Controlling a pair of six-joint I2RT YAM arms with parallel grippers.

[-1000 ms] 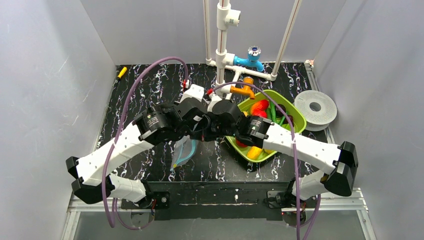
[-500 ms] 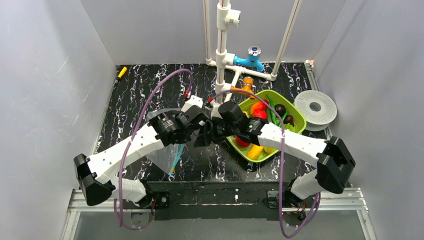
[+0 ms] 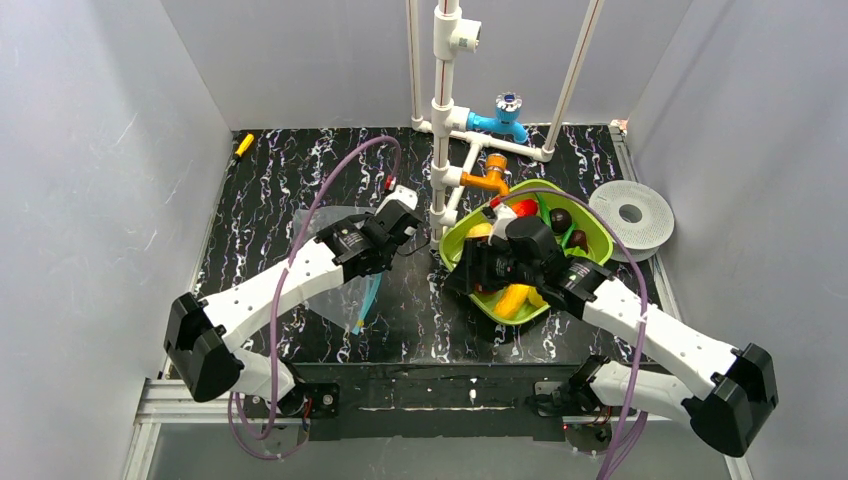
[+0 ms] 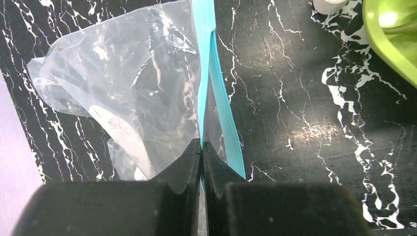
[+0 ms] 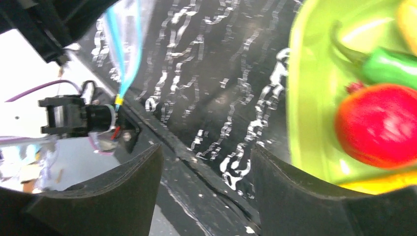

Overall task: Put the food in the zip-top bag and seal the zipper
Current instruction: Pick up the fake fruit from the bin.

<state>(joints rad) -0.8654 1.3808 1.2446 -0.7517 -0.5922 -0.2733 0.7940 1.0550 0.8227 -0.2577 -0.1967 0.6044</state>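
The clear zip-top bag [image 4: 128, 83] hangs crinkled above the black marbled table, left of centre [image 3: 325, 290]. My left gripper [image 4: 202, 143] is shut on one side of its light-blue zipper [image 4: 204, 59]; the other side of the strip bows away to the right, so the mouth gapes a little. My right gripper [image 5: 206, 147] is open and holds nothing, hovering at the left rim of the lime-green tray [image 3: 590, 240]. The food sits in that tray: a red fruit [image 5: 376, 125], a green pepper [image 5: 388, 66], a yellow piece [image 3: 515, 298] and a brown one [image 3: 561, 219].
A white pipe frame with a blue tap [image 3: 508, 108] and an orange tap [image 3: 490, 178] rises behind the tray. A white round disc [image 3: 630, 213] lies at the right edge. A small yellow item [image 3: 243, 144] sits at the far left corner. Grey walls enclose three sides.
My right gripper opened, let go of the bag and swung right to the tray. The left arm shifted slightly, still clamped on the zipper, and the bag came lower.
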